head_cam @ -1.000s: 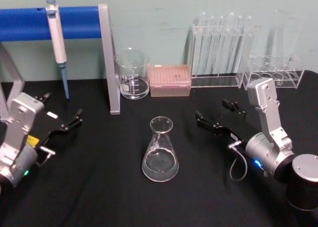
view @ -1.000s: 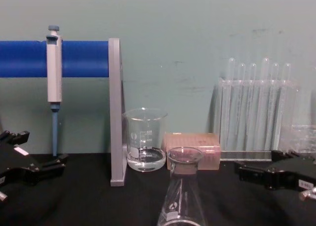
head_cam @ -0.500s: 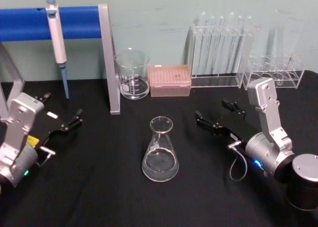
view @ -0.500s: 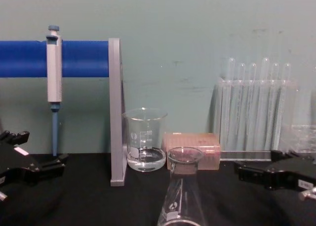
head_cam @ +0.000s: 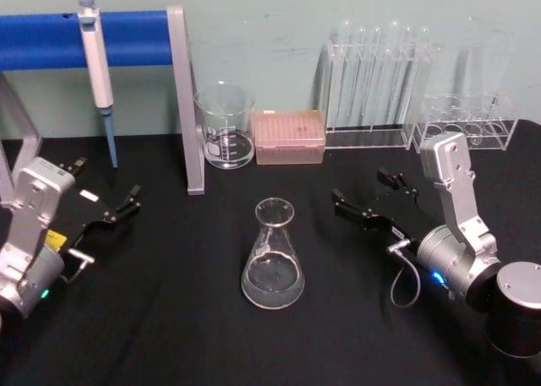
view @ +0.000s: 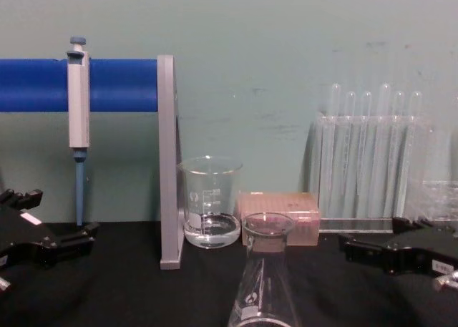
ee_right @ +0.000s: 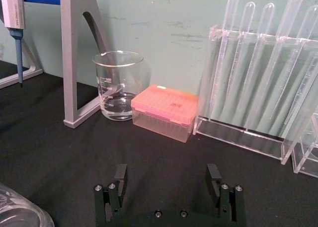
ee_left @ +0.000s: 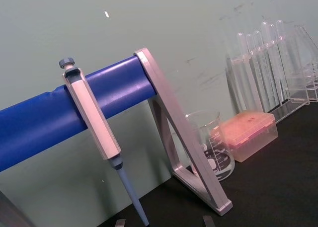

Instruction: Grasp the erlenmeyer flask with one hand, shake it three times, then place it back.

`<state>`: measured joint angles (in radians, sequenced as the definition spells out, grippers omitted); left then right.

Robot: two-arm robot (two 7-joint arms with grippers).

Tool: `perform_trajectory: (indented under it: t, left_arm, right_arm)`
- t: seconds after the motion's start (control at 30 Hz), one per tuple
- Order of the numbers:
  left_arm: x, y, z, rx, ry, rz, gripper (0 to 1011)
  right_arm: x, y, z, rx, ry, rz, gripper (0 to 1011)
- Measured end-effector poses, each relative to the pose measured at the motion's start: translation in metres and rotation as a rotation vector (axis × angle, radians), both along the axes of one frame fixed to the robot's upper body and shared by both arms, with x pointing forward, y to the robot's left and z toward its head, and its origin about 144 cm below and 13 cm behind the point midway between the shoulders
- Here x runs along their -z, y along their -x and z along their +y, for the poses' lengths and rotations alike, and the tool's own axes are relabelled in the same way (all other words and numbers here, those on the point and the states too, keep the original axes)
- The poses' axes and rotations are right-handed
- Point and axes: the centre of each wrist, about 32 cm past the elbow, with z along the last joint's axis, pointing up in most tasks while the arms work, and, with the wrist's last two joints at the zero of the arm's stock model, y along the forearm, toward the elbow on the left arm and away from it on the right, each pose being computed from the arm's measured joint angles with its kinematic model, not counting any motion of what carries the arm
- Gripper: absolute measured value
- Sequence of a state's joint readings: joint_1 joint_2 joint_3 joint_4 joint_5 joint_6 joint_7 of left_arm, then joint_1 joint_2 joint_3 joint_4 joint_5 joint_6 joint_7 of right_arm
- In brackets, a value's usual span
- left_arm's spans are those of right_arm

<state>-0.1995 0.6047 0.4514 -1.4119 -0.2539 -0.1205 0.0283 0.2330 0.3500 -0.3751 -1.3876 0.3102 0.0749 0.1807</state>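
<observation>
The flask (head_cam: 273, 257) stands upright mid-counter (head_cam: 169, 335), nearer the front edge. The right gripper (head_cam: 368, 198) sits toward the right edge, jaws open, apart from it. The left gripper (head_cam: 106, 192), jaws open, rests near the left edge.

black table (head_cam: 169, 335), erlenmeyer flask (head_cam: 272, 259), beaker (head_cam: 226, 126), pink tip box (head_cam: 289, 137)

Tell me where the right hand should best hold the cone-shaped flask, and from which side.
Probably the narrow neck just under the flared rim of the flask, coming from its right side, where the open right hand waits. The flask stands upright; its base looks too wide.
</observation>
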Motion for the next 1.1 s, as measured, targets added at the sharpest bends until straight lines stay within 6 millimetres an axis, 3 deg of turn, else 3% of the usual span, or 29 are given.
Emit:
perform_trajectory:
  t: [1.1]
  left_arm:
    - [0.0000, 0.0000, 0.0000, 0.000, 0.000, 0.000, 1001]
  right_arm:
    - [0.0001, 0.0000, 0.0001, 0.001, 0.000, -0.001, 1003]
